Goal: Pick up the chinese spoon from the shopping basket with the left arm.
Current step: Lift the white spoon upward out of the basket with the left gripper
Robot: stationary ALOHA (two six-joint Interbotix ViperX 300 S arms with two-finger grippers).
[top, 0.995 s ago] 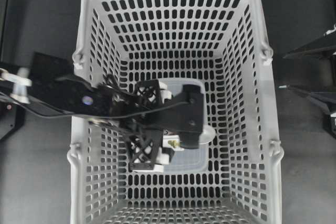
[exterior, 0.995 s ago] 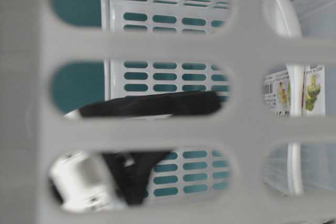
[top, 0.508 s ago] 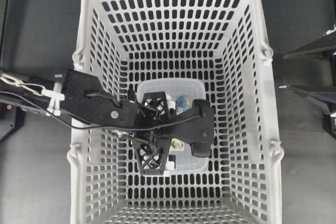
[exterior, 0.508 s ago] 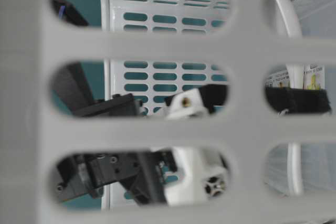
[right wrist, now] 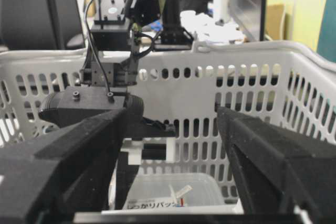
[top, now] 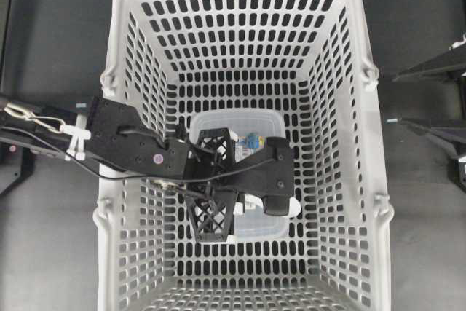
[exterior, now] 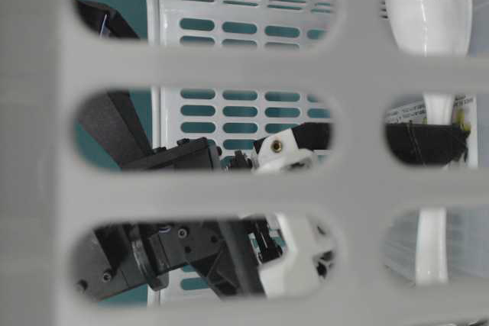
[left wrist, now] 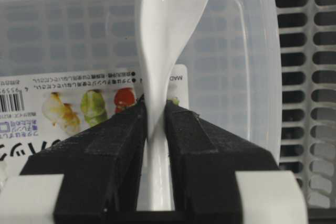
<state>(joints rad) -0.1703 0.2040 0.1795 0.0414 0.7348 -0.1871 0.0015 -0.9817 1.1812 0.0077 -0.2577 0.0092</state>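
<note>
The chinese spoon (left wrist: 169,30) is glossy white and stands between the black pads of my left gripper (left wrist: 156,106), which is shut on its narrow neck. Its bowl points to the top of the left wrist view. Through the wall slots of the table-level view the spoon (exterior: 426,13) stands upright. From overhead, my left gripper (top: 244,191) reaches in over the left wall of the light-grey shopping basket (top: 116,49) and hides most of the spoon. My right gripper (right wrist: 172,114) is open and empty outside the basket's right side (top: 393,100).
A clear plastic labelled container (top: 240,123) lies on the basket floor right under the left gripper, and its fruit label (left wrist: 79,106) shows behind the jaws. The slotted basket walls (left wrist: 310,77) stand close on all sides.
The left arm came down into the basket and its jaws closed on the spoon. The spoon now stands upright in the table-level view. The right arm has not moved.
</note>
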